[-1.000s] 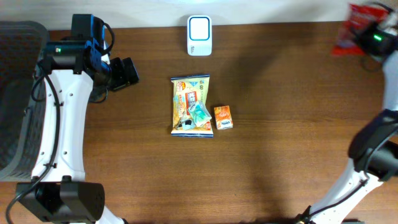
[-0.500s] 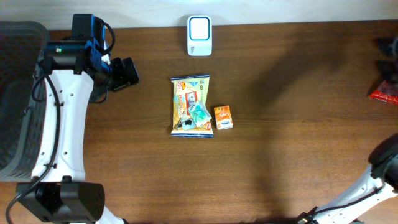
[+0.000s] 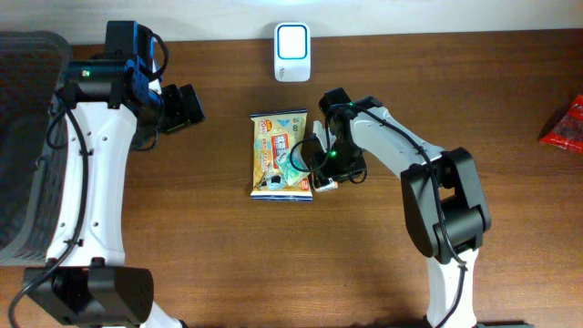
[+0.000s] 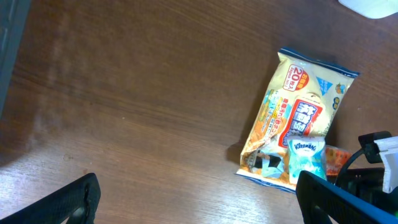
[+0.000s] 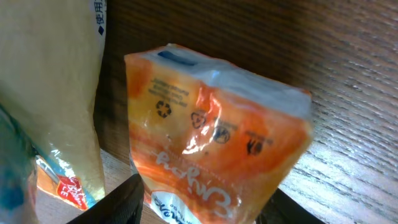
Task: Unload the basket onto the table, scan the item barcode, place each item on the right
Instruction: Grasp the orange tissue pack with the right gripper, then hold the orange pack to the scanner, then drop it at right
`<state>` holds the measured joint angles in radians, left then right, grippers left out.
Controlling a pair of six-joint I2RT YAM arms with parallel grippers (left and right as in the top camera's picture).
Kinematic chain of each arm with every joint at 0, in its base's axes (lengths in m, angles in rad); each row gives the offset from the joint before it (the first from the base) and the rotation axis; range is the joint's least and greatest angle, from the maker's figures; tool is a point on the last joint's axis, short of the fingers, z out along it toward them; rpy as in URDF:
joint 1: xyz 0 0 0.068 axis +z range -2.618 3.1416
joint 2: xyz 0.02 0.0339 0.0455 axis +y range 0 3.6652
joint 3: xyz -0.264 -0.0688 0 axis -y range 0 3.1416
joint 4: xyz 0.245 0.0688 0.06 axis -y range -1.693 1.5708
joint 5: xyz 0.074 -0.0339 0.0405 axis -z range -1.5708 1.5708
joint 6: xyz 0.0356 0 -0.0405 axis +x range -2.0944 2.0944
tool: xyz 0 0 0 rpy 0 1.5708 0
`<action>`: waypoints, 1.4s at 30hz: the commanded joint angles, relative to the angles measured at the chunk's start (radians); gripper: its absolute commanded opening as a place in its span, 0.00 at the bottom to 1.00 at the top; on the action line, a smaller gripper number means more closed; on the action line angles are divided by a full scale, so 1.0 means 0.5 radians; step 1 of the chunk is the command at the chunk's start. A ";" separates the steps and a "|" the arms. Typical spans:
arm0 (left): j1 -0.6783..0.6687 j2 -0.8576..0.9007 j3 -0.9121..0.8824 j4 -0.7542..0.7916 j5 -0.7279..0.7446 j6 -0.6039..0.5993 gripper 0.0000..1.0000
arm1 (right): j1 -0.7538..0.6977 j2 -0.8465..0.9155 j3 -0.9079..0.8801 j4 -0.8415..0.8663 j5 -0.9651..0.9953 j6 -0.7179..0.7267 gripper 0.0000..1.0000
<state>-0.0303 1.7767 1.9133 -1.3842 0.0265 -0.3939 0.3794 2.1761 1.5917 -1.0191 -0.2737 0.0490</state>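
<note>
A: Step in hand?
B: Pickup. Right gripper (image 3: 323, 169) low over pack (image 5: 211, 137), on table just beside pouch (image 3: 278, 153).
A: Claw?
B: Fingers either side of pack; pinching or not, cannot tell. Left gripper (image 3: 187, 105) spread wide, empty, well off to left.
A: Next?
B: Likely a firm close, lift clear of pouch, then carry to scanner (image 3: 291, 52) at far edge. No barcode on visible face, so probably a turn first.

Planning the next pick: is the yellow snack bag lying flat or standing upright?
Lying flat. The overhead view shows the yellow snack bag with its whole printed front facing up on the table, sealed edges visible at both ends.
</note>
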 commanded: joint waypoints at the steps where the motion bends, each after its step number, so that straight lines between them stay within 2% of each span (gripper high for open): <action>1: 0.002 -0.007 0.005 0.005 0.007 -0.019 0.99 | -0.004 -0.019 -0.057 0.043 0.100 0.026 0.50; 2: 0.002 -0.007 0.005 0.005 0.007 -0.019 0.99 | -0.005 -0.020 -0.051 0.052 0.100 0.079 0.18; 3: 0.002 -0.007 0.005 0.005 0.007 -0.019 0.99 | -0.018 -0.020 -0.031 0.040 0.064 0.078 0.04; 5: 0.002 -0.007 0.005 0.005 0.007 -0.019 0.99 | -0.117 -0.021 0.169 -0.185 -0.141 0.077 0.04; 7: 0.002 -0.007 0.005 0.005 0.007 -0.019 0.99 | -0.300 -0.021 0.528 -0.591 -0.479 0.077 0.04; 8: 0.002 -0.007 0.005 0.005 0.007 -0.019 0.99 | -0.433 -0.021 0.747 -0.807 -0.939 0.078 0.04; 11: 0.002 -0.007 0.005 0.005 0.007 -0.019 0.99 | -0.657 -0.021 0.867 -1.142 -1.837 0.077 0.04; 14: 0.002 -0.007 0.005 0.005 0.007 -0.019 0.99 | -0.761 -0.020 0.867 -1.244 -1.981 -0.007 0.04; 16: 0.002 -0.007 0.005 0.005 0.007 -0.019 0.99 | -0.748 -0.020 0.867 -1.225 -1.955 -0.365 0.04; 17: 0.002 -0.007 0.005 0.005 0.007 -0.019 0.99 | -0.724 -0.020 0.867 -1.091 -1.810 -0.414 0.04; 18: 0.002 -0.007 0.005 0.005 0.007 -0.019 0.99 | -0.671 -0.020 0.867 -0.818 -1.363 -0.378 0.04; 20: 0.002 -0.007 0.005 0.005 0.007 -0.019 0.99 | -0.525 -0.020 0.853 -0.426 -0.515 -0.027 0.04; 22: 0.002 -0.007 0.005 0.005 0.007 -0.019 0.99 | -0.358 -0.020 0.853 0.130 0.134 0.129 0.04; 23: 0.002 -0.007 0.005 0.005 0.007 -0.019 0.99 | -0.273 -0.020 0.853 0.466 0.351 0.125 0.04; 25: 0.002 -0.007 0.005 0.005 0.007 -0.019 0.99 | -0.147 -0.014 0.852 0.925 0.792 0.022 0.04; 26: 0.002 -0.007 0.005 0.005 0.007 -0.019 0.99 | -0.095 0.011 0.852 1.130 0.897 -0.150 0.04; 27: 0.002 -0.007 0.005 0.005 0.007 -0.019 0.99 | -0.037 0.072 0.852 1.348 0.887 -0.475 0.04; 28: 0.002 -0.007 0.005 0.005 0.007 -0.019 0.99 | -0.007 0.126 0.852 1.461 0.887 -0.674 0.09; 29: 0.002 -0.007 0.005 0.005 0.007 -0.019 0.99 | 0.018 0.213 0.852 1.637 0.885 -0.884 0.27; 30: 0.002 -0.007 0.005 0.005 0.007 -0.019 0.99 | 0.027 0.262 0.852 1.732 0.885 -0.968 0.28; 31: 0.002 -0.007 0.005 0.005 0.007 -0.019 0.99 | 0.028 0.327 0.852 1.832 0.884 -1.045 0.19; 32: 0.002 -0.007 0.005 0.005 0.007 -0.019 0.99 | 0.028 0.414 0.852 1.894 0.885 -1.192 0.04; 33: 0.002 -0.007 0.005 0.005 0.007 -0.019 0.99 | 0.028 0.499 0.852 1.906 0.886 -1.382 0.04; 37: 0.002 -0.007 0.005 0.005 0.007 -0.019 0.99 | 0.024 0.566 0.852 1.997 0.887 -1.737 0.04; 39: 0.002 -0.007 0.005 0.005 0.007 -0.019 0.99 | 0.021 0.566 0.854 2.043 0.950 -1.704 0.04; 40: 0.002 -0.007 0.005 0.005 0.007 -0.019 0.99 | 0.021 0.555 0.881 2.197 1.260 -1.528 0.04; 42: 0.000 -0.007 0.005 0.005 0.007 -0.019 0.99 | -0.025 0.484 0.922 2.224 1.572 -1.411 0.04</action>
<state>-0.0303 1.7767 1.9133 -1.3842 0.0261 -0.3939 0.3889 2.4580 2.0239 0.0860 0.3283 -0.7361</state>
